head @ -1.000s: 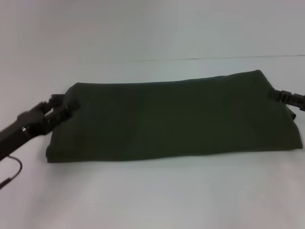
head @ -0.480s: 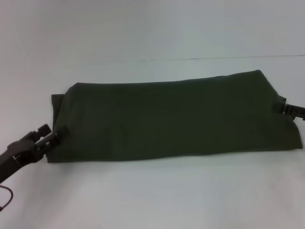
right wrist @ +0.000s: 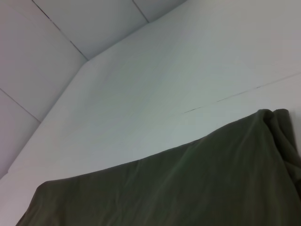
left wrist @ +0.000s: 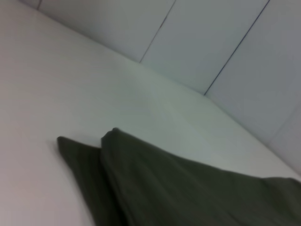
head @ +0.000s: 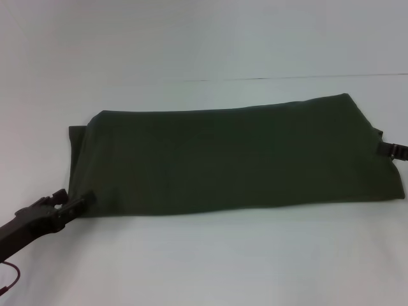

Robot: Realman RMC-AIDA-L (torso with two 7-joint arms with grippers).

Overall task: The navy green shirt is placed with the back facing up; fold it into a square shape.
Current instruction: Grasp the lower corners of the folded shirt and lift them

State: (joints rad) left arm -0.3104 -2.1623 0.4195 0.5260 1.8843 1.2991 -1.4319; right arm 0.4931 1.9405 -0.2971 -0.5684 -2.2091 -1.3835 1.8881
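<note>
Nearest, at the lower left of the head view: left end effector (head: 76,203), low over the table (head: 204,268), tip just at the near left corner of the shirt (head: 236,159). Fingers wide open, not gripping cloth.

Next, in the middle of the white table: shirt lying flat as a long band, stretched from left to right, clearly wider than deep. Top layer smooth, near edge straight. At the left end a lower layer sticking out a little past the upper one, seen also in the left wrist view as two stepped corners (left wrist: 106,136).

At the right end of the band, near the frame edge: right end effector (head: 396,152), only a small black part visible, touching or just beside the cloth. State cannot be told.

Farther: bare table, then the pale wall.

Judgement on progress: lengthwise folds seem done, sleeves no longer visible. Left to do, probably: bringing one end over the other to make a square, then evening the edges.
</note>
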